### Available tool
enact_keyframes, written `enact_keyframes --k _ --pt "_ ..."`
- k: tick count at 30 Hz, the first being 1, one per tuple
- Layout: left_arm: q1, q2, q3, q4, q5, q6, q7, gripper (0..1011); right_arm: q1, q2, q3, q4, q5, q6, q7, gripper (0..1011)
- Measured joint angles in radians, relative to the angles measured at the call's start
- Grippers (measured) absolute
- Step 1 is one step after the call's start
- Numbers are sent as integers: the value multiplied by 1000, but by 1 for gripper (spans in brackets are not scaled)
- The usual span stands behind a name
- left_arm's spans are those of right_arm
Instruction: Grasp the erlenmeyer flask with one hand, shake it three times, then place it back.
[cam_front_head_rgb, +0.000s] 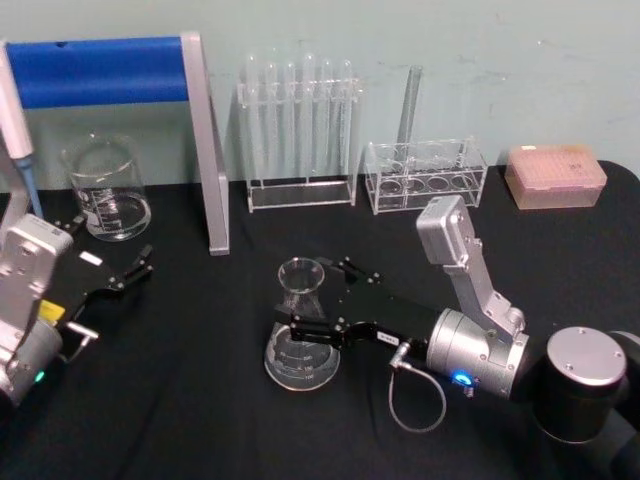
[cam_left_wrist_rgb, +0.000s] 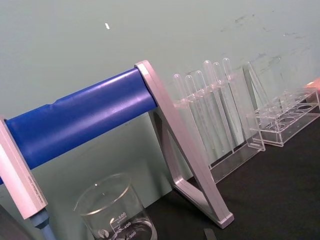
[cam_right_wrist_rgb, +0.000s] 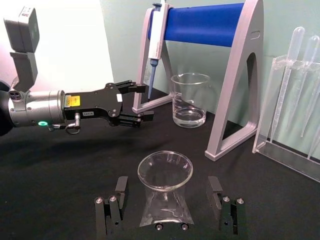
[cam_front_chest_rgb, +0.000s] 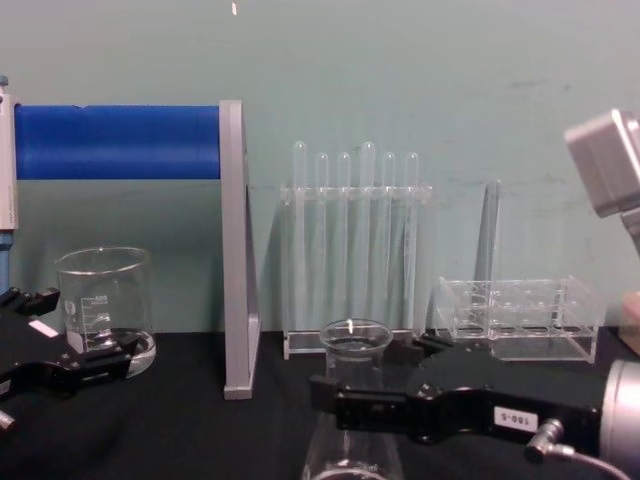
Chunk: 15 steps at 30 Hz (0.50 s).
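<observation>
Right tool (cam_front_head_rgb: 312, 322) sits nearest: bulky black body, silver cylindrical wrist, grey cable loop, small white number label. Its fingers (cam_right_wrist_rgb: 118, 192) are spread, one on each side of the erlenmeyer flask (cam_front_head_rgb: 300, 330); the right wrist view shows a gap between each pad and the glass, so no pinch.

Worktop (cam_front_head_rgb: 200, 420): matte black cloth, runs back to a pale green wall.

Pipette stand (cam_front_head_rgb: 205, 150): silver metal A-frame legs, thick blue round crossbar, back left. A white-and-blue pipette (cam_right_wrist_rgb: 155, 45) hangs from it.

Left tool (cam_front_head_rgb: 125, 275): thinner black build with a white tag, fingers spread and holding nothing, parked at the left edge of the worktop near the beaker.

Test tube rack (cam_front_head_rgb: 298, 135): clear acrylic, upright row of thin round-bottomed tubes, back centre. Second clear rack (cam_front_head_rgb: 425, 175) to its right, low and boxy with round holes, one tall glass tube standing in it.

Pink tip box (cam_front_head_rgb: 555, 175): rectangular, back right.

Beaker (cam_front_head_rgb: 105, 185): straight-walled clear glass, white graduations, a little liquid, behind the left tool.

Flask: clear glass cone, wide round base on the worktop, narrow neck, flared rim, upright, centre front, well apart from the racks.
</observation>
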Motion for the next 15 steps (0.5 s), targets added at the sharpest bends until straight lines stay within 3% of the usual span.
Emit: enact_keyframes --k 15 --pt "0 0 0 0 0 0 0 1001 -23 49 9 -36 26 0 30 1000"
